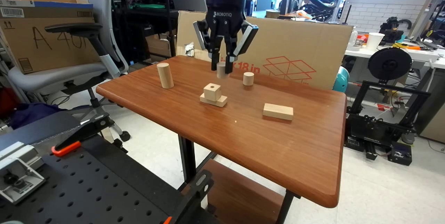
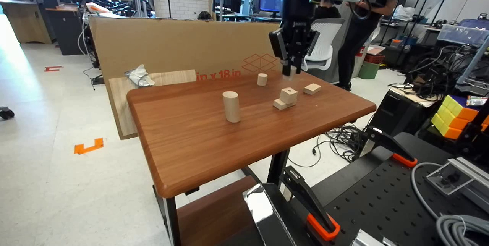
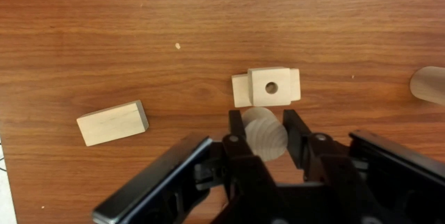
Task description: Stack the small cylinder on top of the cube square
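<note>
Brown surface below. Claw part-closed, both sides clamped on the small cylinder; cylinder sits between them, lower end poking out. Cube near, on a flat block.

Cube square on a slab

In an exterior view, the tabletop shows reddish-brown wood grain and rounded edges and corners. A tall pale-wood cylinder stands upright, the piece closest to the left edge. A short cylinder stands closest to the far edge. A rectangular slab lies flat, closest to the right edge. A second slab, partly covered, lies well in from every edge. A tiny pale chip lies closer to the near edge than either slab.
</note>
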`<move>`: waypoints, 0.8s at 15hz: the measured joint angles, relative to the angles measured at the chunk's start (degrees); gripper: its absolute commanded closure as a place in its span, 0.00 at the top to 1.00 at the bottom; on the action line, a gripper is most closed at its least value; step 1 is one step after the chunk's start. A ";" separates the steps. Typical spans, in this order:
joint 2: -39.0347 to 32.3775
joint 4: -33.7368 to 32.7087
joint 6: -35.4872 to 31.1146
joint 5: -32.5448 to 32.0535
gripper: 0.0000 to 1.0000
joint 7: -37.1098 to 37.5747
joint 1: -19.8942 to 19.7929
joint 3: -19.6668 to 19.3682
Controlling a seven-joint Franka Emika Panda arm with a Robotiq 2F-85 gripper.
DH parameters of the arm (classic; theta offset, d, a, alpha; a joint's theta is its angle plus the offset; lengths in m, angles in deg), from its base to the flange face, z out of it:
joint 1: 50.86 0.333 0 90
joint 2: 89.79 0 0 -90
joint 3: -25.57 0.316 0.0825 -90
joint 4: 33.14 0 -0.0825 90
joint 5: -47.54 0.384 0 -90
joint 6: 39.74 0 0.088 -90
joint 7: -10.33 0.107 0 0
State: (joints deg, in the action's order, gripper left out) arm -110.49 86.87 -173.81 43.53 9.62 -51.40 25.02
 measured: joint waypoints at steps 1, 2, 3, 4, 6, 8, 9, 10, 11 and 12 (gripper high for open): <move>0.00 0.31 0.00 0.00 0.08 0.01 0.00 0.00; -0.01 0.62 0.00 0.00 0.08 0.02 0.00 0.00; -0.01 0.87 0.00 0.00 0.08 0.02 0.00 0.03; -0.01 1.13 0.00 0.00 0.08 0.02 0.00 0.06; -0.01 1.51 0.00 0.00 0.08 0.02 0.02 0.16; -0.01 1.75 0.00 0.00 0.08 0.02 0.02 0.25; -0.01 1.87 0.00 0.00 0.08 0.02 0.02 0.26; -0.01 1.97 0.00 0.00 0.08 0.02 0.02 0.26; -0.02 2.02 0.00 0.00 0.08 0.02 0.02 0.26; -0.02 2.04 0.00 0.00 0.08 0.02 0.02 0.27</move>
State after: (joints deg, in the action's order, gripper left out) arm -110.51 88.91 -173.81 43.53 9.64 -51.38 25.29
